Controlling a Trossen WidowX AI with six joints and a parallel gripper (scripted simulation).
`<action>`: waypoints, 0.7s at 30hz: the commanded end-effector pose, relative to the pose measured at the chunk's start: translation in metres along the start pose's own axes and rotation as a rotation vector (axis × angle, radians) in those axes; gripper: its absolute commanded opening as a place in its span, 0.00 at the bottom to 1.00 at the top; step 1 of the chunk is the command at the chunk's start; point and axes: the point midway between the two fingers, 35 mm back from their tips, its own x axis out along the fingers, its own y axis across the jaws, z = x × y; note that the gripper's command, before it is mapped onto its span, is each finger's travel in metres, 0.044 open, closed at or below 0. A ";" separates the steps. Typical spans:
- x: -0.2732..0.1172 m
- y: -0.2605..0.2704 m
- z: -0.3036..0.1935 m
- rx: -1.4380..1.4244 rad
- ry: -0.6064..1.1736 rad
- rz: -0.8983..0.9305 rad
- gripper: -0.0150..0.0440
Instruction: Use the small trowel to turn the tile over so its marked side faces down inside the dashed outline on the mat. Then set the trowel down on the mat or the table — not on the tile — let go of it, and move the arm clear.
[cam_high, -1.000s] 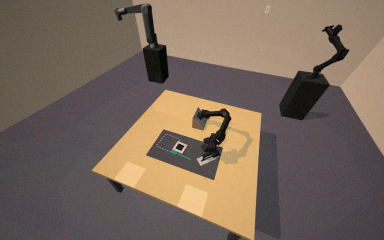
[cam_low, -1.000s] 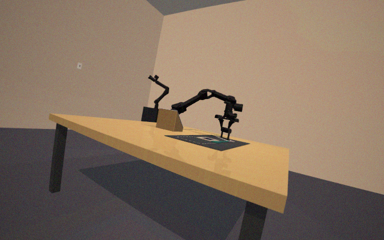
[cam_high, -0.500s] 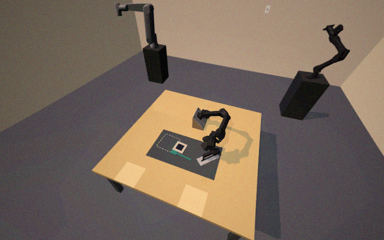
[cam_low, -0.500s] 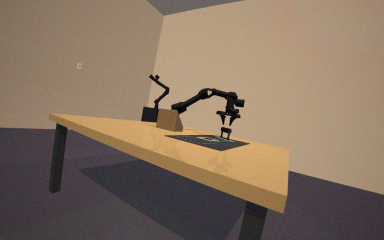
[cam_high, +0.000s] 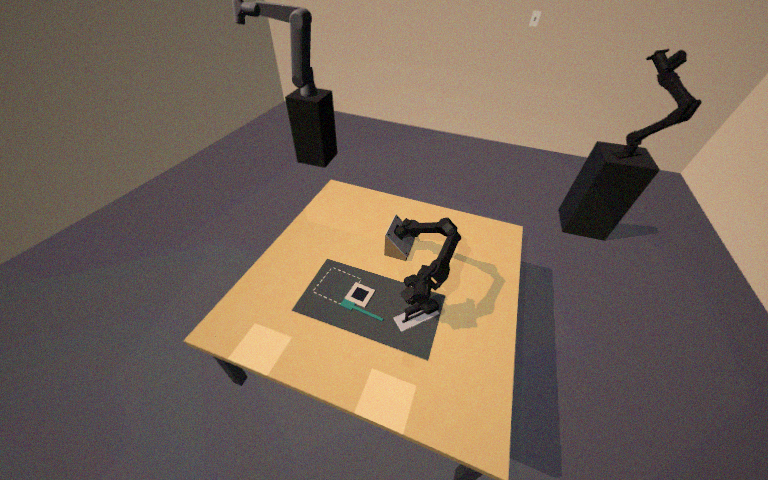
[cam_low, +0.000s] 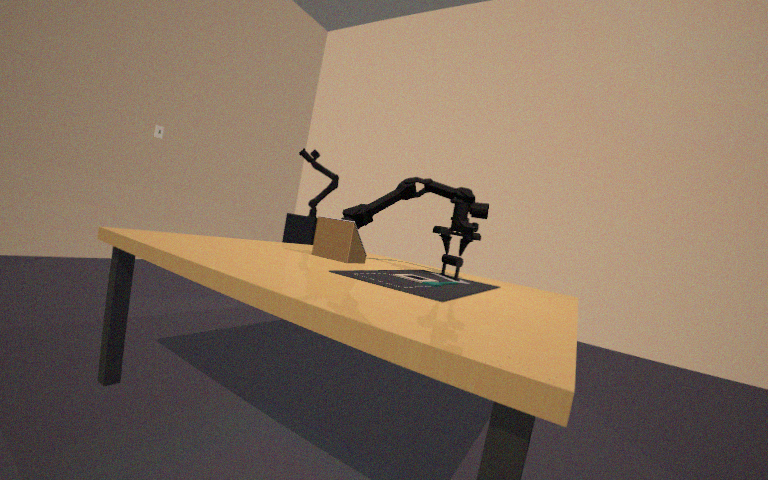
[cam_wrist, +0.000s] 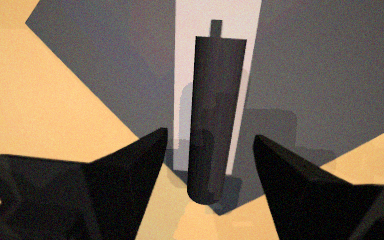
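The tile (cam_high: 359, 294) (cam_low: 419, 277) lies flat on the mat (cam_high: 368, 333) (cam_low: 441, 295), showing a dark square inside a white border. It sits at the right side of the dashed outline (cam_high: 313, 290) (cam_low: 355, 273), partly covering its line. The trowel (cam_low: 451, 260) (cam_wrist: 216, 120), a flat whitish blade under a thick black handle on posts, rests at the mat's right end. My gripper (cam_low: 455, 254) (cam_wrist: 210, 137) is open just above the handle. In the wrist view the handle lies between and below the fingertips, with a gap on each side.
A teal flat-ended tool (cam_high: 368, 313) (cam_low: 433, 283) lies on the mat, its wide end against the tile's near side. The wedge-shaped arm base (cam_high: 395, 246) (cam_low: 338, 240) stands behind the mat on the wooden table (cam_high: 453, 396) (cam_low: 254, 283). Two other arms stand on pedestals away from the table.
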 end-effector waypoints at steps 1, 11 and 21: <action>0.010 -0.001 -0.001 0.002 0.005 -0.005 0.71; 0.026 -0.001 -0.002 0.002 0.006 -0.004 0.71; 0.028 -0.001 -0.002 0.002 0.006 -0.003 0.47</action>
